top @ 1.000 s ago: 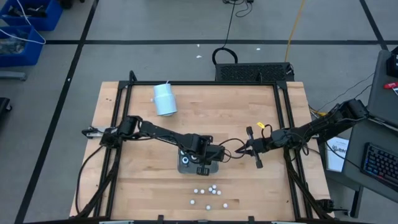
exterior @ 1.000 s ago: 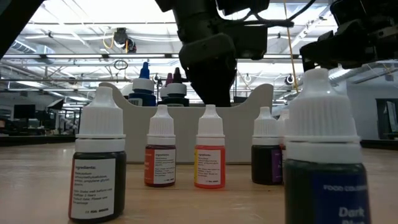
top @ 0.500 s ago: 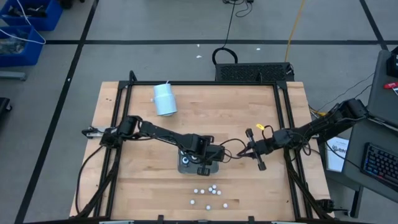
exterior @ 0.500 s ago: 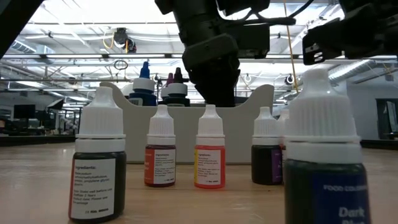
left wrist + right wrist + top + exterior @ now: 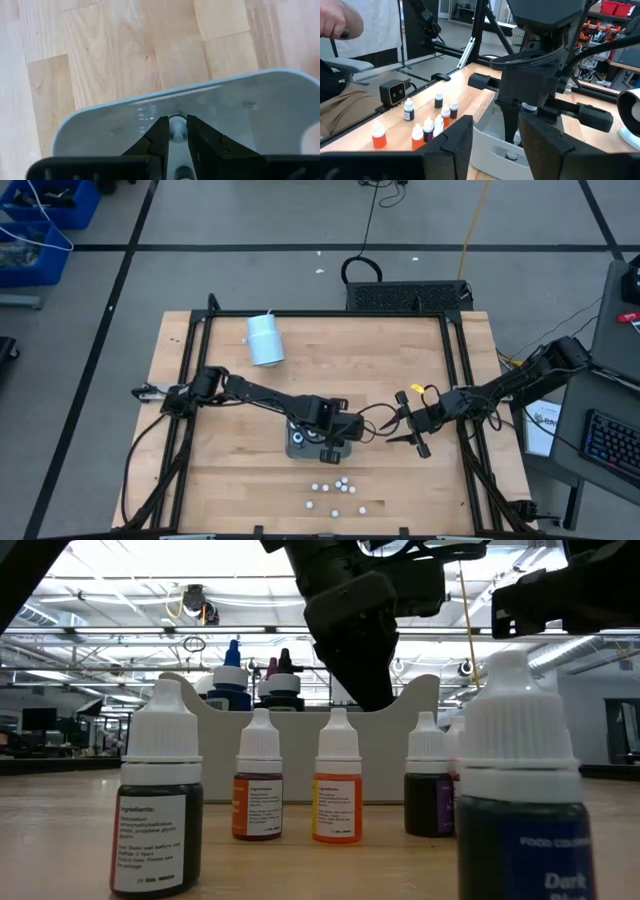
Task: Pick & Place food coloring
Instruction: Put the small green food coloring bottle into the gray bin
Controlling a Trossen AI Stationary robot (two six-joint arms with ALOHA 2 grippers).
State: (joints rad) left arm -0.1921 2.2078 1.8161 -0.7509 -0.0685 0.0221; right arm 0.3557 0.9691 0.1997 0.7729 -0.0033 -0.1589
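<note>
A grey tray (image 5: pixel 297 446) sits mid-table with dark food coloring bottles (image 5: pixel 312 442) standing in it. My left gripper (image 5: pixel 350 427) hangs over the tray's right end, pointing steeply down, shut on a white-capped food coloring bottle (image 5: pixel 177 129). Several more small white-capped bottles (image 5: pixel 337 488) stand upright on the wood nearer the front edge. My right gripper (image 5: pixel 408 425) is to the right of the tray, level and pointing at it. It is open, with nothing between its fingers (image 5: pixel 454 142). My left gripper pinches the bottle's white cap (image 5: pixel 177 131) between its two fingertips, one on each side. The fingers come from above, slanting down into the tray (image 5: pixel 240 115). Whether the bottle stands on the tray floor or hangs clear, I cannot tell.
A large white cylinder (image 5: pixel 265 340) lies at the far left of the table. A black frame (image 5: pixel 455 380) runs along the table's edges. A small camera block (image 5: pixel 392 92) sits at the front edge, and a person sits beyond it (image 5: pixel 340 95).
My right gripper has opened: its fingers, shut to a point beside the left gripper a second ago, now stand spread. It has swung a little toward the table's right edge. The tray and the loose bottles have stayed in place.
</note>
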